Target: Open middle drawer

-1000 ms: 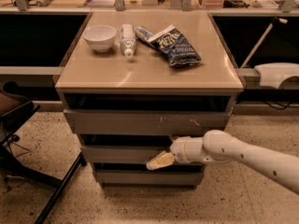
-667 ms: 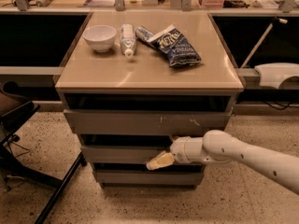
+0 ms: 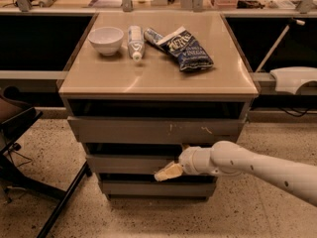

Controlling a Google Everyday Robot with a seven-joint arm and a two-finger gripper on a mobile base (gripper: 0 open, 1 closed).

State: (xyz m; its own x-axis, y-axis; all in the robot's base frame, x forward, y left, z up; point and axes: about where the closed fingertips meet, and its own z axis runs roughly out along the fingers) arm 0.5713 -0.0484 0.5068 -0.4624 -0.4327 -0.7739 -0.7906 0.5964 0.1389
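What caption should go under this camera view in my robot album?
The robot's gripper at the front of the middle drawer, under a cabinet top with a bowl, bottle and snack bag.

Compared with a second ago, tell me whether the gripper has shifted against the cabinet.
No. The gripper stays at the same spot against the middle drawer front, below the scratched drawer front, with no visible shift.

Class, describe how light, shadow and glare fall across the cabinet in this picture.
Camera view: warm light; a soft sheen on the cabinet top in front of the bowl; dark shadow in the gaps above each drawer front, the middle drawer included; the gripper, at that drawer's lower right edge, shows pale yellow.
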